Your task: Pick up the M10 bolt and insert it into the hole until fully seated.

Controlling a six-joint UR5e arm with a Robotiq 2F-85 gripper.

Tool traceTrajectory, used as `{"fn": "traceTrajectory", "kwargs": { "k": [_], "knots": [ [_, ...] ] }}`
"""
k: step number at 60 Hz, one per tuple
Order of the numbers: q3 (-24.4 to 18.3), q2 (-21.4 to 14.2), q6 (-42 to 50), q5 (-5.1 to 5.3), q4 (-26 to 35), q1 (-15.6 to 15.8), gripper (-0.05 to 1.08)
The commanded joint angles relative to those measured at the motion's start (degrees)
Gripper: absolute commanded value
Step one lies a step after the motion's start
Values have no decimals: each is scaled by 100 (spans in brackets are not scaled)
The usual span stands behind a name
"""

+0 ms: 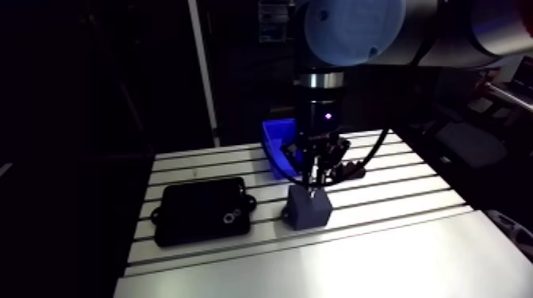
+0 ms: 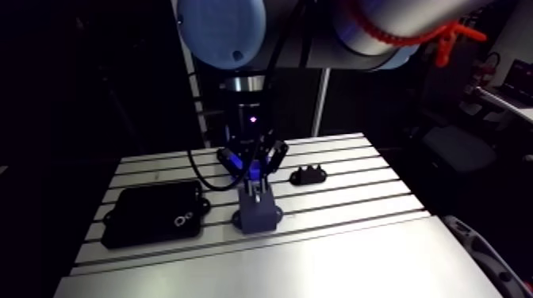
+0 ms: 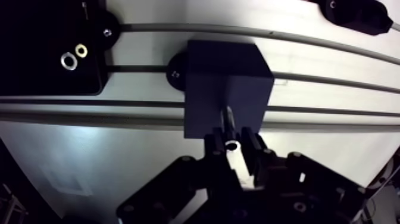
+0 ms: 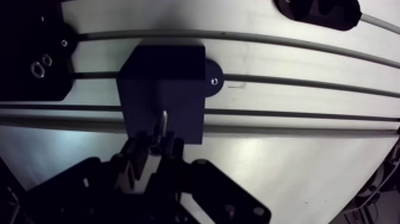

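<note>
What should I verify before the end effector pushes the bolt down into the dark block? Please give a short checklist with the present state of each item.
1. End effector shut on the bolt: ok.
2. Bolt tip over the top face of the block: ok.
3. Tip lined up for insertion: cannot tell, the bolt hides what lies under it.
4. Bolt fully seated: not ok, its shank shows above the block.
5. Block upright on the table: ok.
6. Black tray and small black fixture apart from the block: ok.
</note>
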Motion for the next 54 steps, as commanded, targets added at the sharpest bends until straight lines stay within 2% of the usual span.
{"fn": "traceTrajectory", "kwargs": {
  "k": [1,10,35,44,50,54],
  "knots": [
    [71,-39,-37,8,-16,-2,0],
    [136,-68,-107,10,-326,-11,0],
    [87,-117,-109,27,-294,-56,0],
    [-157,-322,-100,28,56,-47,0],
    [-573,-515,-60,20,743,-55,0],
    [-801,-621,-7,11,998,-56,0]
  ]
}}
